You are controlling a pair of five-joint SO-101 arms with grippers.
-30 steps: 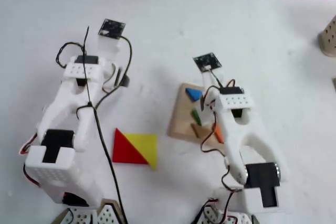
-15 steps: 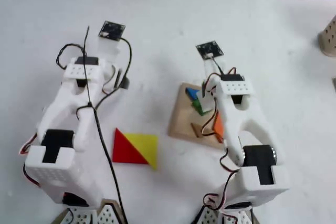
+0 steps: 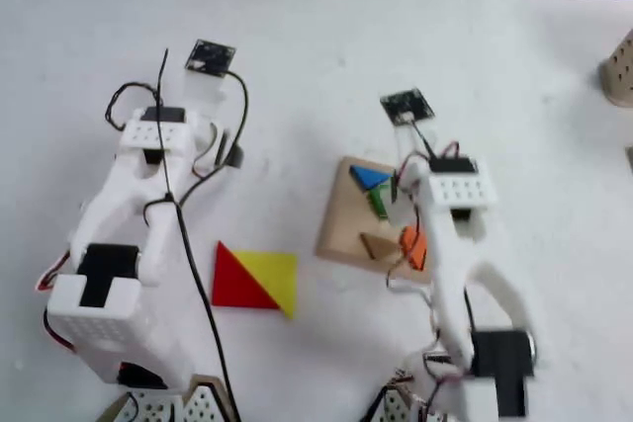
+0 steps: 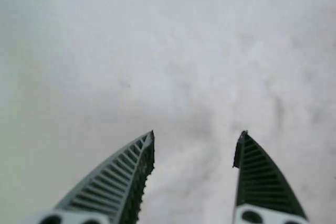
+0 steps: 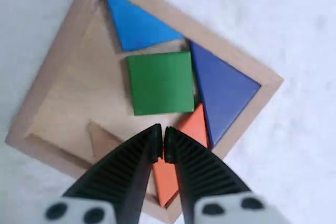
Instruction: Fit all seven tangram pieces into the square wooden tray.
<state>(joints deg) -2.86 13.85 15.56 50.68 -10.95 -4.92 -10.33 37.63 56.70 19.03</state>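
Observation:
The square wooden tray [image 3: 331, 229] [image 5: 51, 64] lies at mid-table under my right arm. It holds a light blue triangle [image 5: 137, 24] [image 3: 368, 177], a green square [image 5: 161, 82] [image 3: 378, 202], a dark blue triangle [image 5: 223, 90], an orange piece [image 5: 193, 125] [image 3: 412, 244] and a tan triangle [image 5: 102, 140]. My right gripper [image 5: 160, 136] is shut and empty, hanging over the orange piece. A red triangle [image 3: 235, 279] and a yellow triangle [image 3: 275, 274] lie joined on the table left of the tray. Farther left, my left gripper [image 4: 197, 134] [image 3: 226, 145] is open over bare table.
A beige perforated block [image 3: 620, 71] stands at the right table edge. Black cables [image 3: 188, 244] trail over the left arm and down past the red triangle. The table's far edge runs along the top of the high view.
My right arm has drawn back and to the right, uncovering more of the tray and its pieces. The left arm and the red and yellow triangles have not moved.

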